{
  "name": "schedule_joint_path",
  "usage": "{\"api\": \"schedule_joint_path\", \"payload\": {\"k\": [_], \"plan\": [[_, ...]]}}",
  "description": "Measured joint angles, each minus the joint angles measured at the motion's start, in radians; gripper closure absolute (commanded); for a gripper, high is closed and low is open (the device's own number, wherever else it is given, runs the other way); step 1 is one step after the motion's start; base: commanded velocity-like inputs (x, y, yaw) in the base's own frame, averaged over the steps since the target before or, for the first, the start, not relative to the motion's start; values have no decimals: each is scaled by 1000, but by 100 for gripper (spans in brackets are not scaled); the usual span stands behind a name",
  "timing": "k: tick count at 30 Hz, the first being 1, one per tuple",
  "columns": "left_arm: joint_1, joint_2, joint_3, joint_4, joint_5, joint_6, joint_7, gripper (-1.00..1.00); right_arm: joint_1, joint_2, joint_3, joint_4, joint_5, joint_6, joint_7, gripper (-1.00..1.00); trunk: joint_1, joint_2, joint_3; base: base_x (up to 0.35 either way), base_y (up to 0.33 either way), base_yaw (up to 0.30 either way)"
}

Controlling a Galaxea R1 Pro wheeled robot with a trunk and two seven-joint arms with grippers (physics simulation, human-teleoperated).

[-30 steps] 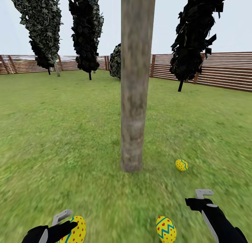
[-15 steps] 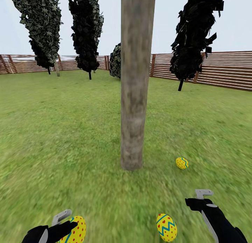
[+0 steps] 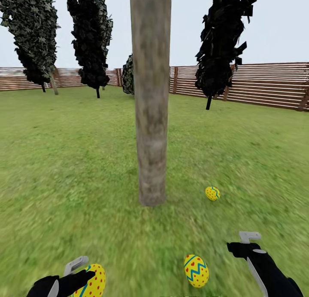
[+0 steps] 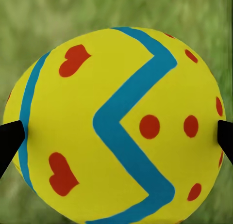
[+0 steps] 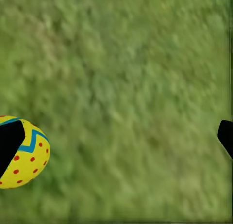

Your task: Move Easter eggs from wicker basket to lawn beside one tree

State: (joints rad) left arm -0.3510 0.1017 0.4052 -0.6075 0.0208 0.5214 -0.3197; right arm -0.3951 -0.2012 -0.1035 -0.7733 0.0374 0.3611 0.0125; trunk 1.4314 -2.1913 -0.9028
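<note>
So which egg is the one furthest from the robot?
Find the thick bare trunk in the middle of the lawn. Just right of its base lies a small yellow egg, alone on the grass. Unlike the other two, it sits well beyond both grippers.

Place: fenced garden, outdoors, rendered in simulation.
Ground: mottled green lawn point(image 3: 77, 160) running to every boundary.
Boundary: dark brown horizontal-slat wooden fence point(image 3: 257, 85) along the far sides.
Planting: thick bare grey-brown tree point(image 3: 150, 117) trunk in the foreground; slim-trunked dark trees point(image 3: 90, 35) near the fence.
Sky: pale, overcast, open overhead.
Loose items: painted yellow Easter eggs point(image 3: 196, 270) on the grass near the trunk.
</note>
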Motion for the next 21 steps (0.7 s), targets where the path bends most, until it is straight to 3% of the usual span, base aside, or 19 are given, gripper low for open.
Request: {"api": "schedule_joint_path", "payload": {"k": [21], "plan": [[0,0,0,0,1,0,0,100,0,2,0,-1,0,-1,0,-100,81,-147,-59,0,0,-259]]}}
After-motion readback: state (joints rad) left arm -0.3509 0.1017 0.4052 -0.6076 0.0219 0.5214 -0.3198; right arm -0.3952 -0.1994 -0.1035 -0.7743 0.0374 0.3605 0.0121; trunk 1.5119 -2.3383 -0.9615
